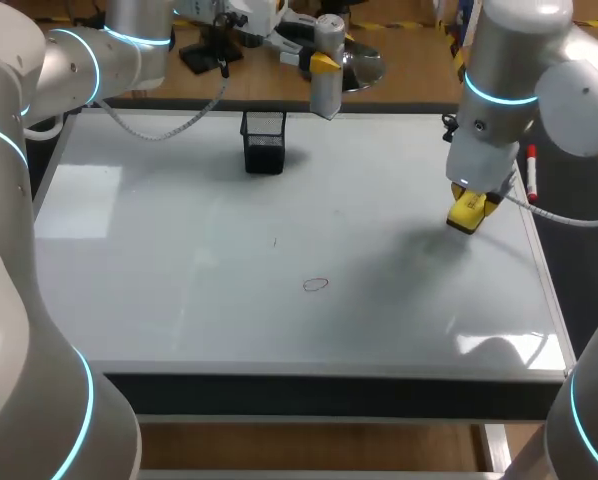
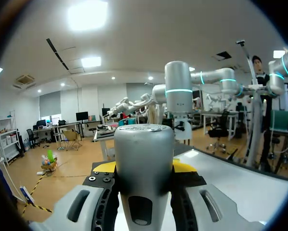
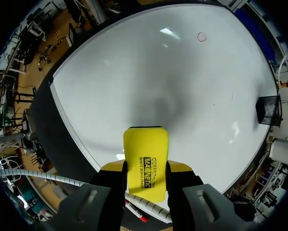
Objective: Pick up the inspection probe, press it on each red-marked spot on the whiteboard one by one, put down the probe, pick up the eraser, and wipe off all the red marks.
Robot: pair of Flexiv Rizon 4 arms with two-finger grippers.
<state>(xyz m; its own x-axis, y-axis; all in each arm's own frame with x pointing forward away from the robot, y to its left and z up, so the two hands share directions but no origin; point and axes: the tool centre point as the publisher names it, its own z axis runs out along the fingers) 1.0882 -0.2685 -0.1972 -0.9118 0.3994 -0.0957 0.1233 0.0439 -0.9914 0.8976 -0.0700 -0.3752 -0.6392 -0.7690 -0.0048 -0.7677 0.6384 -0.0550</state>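
Yellow eraser [image 3: 145, 161]: gripped from both sides by the right claw [image 1: 471, 207], with its long body sticking out ahead of the fingertips.
Eraser position: over the right part of the whiteboard [image 1: 179, 280], near its right rim. It looks lifted off the surface, and a soft shadow falls on the board beside it.
Right claw state: closed onto the eraser, a finger pressing each long side.
Probe [image 2: 144, 159]: smooth grey cylinder with a rounded end, standing roughly upright in the head view.
Probe position: held by the left claw [image 1: 324, 62] at the far edge of the whiteboard, to the right of the mesh cup [image 1: 264, 140] and apart from it.
Left claw state: clamped on the probe. The grey body fills the gap, and a yellow tip shows on either side of it.
Left arm: comes in from the far left corner and reaches along the far edge to about the middle.
Red mark [image 1: 316, 285]: one small oval outline near the middle of the board, somewhat toward the near edge, well apart from both claws.
Other trace: a faint short stroke [image 1: 275, 241] between the oval and the mesh cup; I cannot tell its colour.
Mesh cup: black, upright on the far part of the board, left of centre.
Red marker [image 1: 530, 172]: lies along the right rim of the board, just beside the right arm.
Desk [image 1: 329, 395]: a dark front edge shows below the board.
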